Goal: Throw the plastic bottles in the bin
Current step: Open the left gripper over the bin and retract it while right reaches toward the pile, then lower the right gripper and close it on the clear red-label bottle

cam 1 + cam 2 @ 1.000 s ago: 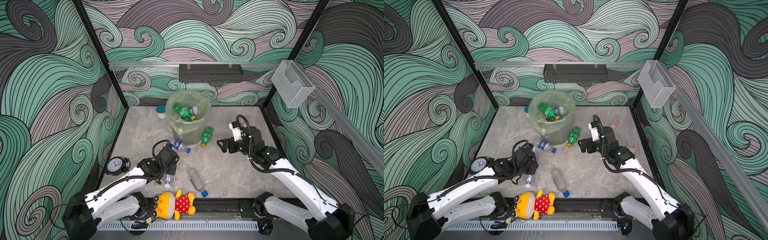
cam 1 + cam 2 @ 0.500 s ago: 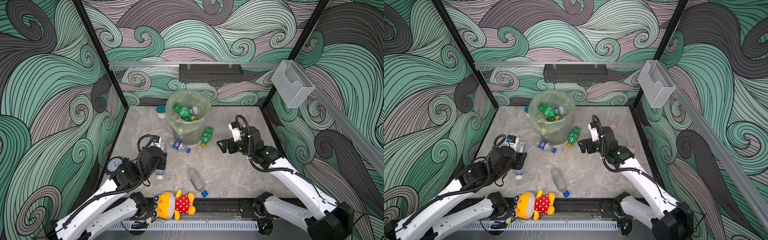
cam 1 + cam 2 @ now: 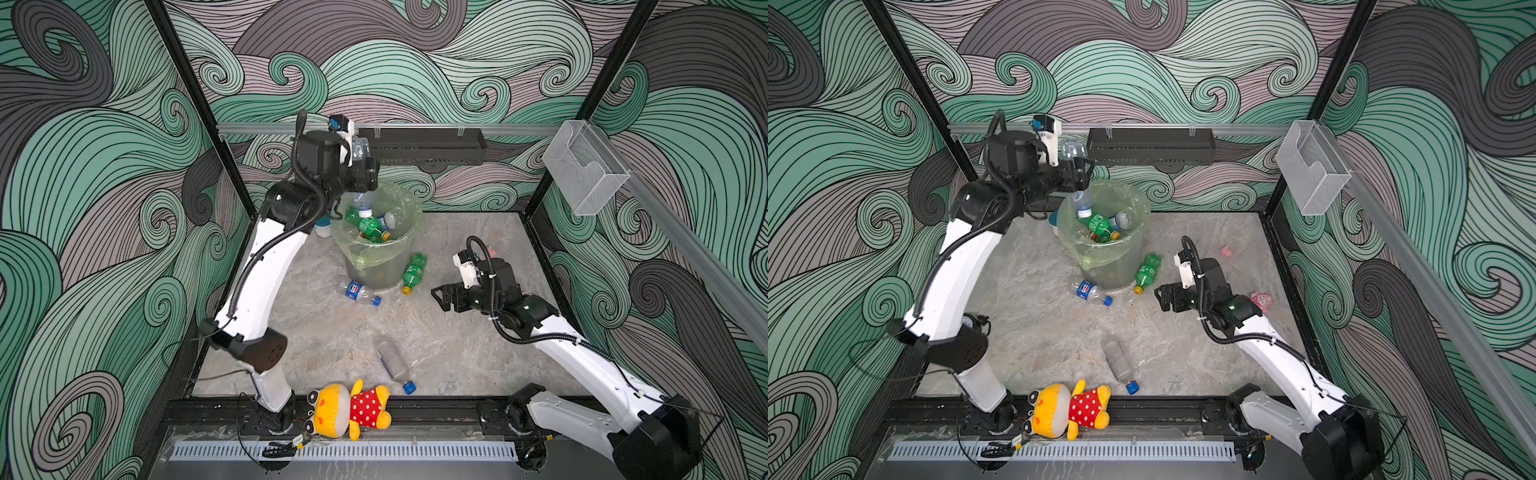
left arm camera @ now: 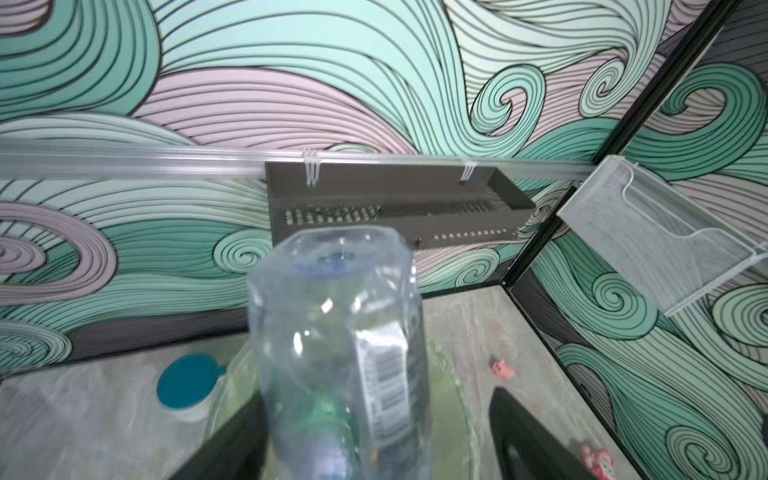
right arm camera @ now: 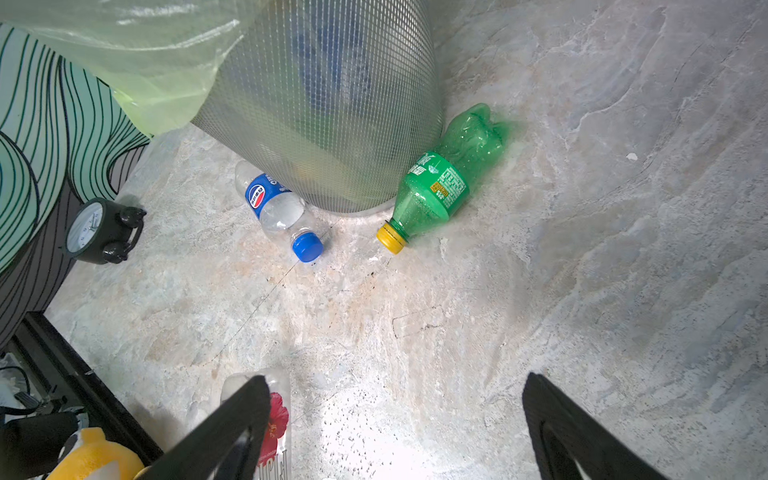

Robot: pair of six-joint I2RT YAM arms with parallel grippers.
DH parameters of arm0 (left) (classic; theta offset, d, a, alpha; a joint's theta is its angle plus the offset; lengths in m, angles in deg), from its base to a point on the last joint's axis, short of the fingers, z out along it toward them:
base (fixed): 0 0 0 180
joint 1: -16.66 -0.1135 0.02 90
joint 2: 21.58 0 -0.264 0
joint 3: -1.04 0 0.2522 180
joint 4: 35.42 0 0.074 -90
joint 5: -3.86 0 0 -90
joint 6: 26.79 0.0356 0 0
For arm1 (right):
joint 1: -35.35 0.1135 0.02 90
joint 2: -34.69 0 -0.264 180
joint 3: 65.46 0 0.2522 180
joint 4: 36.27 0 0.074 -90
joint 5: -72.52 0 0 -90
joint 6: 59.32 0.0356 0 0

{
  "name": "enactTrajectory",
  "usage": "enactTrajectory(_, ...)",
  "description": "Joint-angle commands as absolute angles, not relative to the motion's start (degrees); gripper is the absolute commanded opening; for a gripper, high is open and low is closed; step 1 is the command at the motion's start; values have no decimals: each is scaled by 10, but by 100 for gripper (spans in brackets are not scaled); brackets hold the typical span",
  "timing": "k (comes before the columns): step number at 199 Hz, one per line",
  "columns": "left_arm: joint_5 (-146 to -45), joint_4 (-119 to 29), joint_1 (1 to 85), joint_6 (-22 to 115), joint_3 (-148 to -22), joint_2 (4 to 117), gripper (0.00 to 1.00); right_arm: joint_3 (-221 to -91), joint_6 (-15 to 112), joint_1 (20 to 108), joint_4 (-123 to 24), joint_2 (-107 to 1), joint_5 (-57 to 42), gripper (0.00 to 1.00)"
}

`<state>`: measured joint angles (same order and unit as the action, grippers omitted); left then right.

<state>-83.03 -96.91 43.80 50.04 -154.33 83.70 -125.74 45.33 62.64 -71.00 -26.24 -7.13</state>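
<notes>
Far left by the wall, a small round black alarm clock [image 5: 99, 230] stands on the grey marbled table surface [image 3: 457, 353]. L gripper [image 3: 365, 176] is raised over the left rim of the round grey translucent bin w/ pale yellow-green bag liner [image 3: 376, 272]. Its jaws stand wide. A clear crumpled plastic bottle w/ white cap [image 4: 332, 332] hangs cap-down btw them, one finger [image 4: 519, 428] clearly apart from it, cap end over the bin mouth. A squat white jar w/ teal lid [image 4: 189, 382] sits just beside the bin, on its left. In the bin lie a green yellow-capped bottle [image 3: 370, 226] and other bottles, piled. Against the bin's base lies a clear bottle w/ blue label & blue cap [image 5: 276, 208]. Right of it lies a green plastic bottle w/ yellow cap [image 5: 440, 183]. Nearer the front, a clear bottle w/ red-flower label & blue cap [image 3: 395, 363] lies alone, near a yellow plush toy in a red dotted dress [image 3: 349, 409]. R gripper [image 3: 441, 298] hovers low, right of the bin, jaws wide, nothing btw them. Far right hangs a white wire-mesh wall box [image 3: 582, 170].
</notes>
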Motion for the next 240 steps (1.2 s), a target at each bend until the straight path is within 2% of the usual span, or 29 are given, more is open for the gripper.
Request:
enactTrajectory(1,-895,-1082,438,521,-1588,865,88,-1247,463,625,-701,-238,-67,95)
enactTrajectory(14,-880,-1057,438,526,-1496,821,88,-1239,456,625,-698,-230,-67,95)
enactTrajectory(30,-859,-945,439,528,-1302,719,88,-1236,438,625,-697,-231,-48,95)
enactTrajectory(51,-833,-842,435,520,-1096,574,95,-1242,415,627,-701,-239,-8,95)
enactTrajectory(84,-791,-875,433,524,-939,422,95,-1245,394,644,-695,-243,19,95)
enactTrajectory(133,-735,-940,432,510,-730,246,94,-1256,397,705,-690,-274,6,94)
enactTrajectory(175,-735,-956,432,460,-612,163,94,-1271,426,775,-693,-330,-16,91)
enactTrajectory(240,-725,-948,432,456,-575,150,94,-1279,461,852,-673,-441,-23,84)
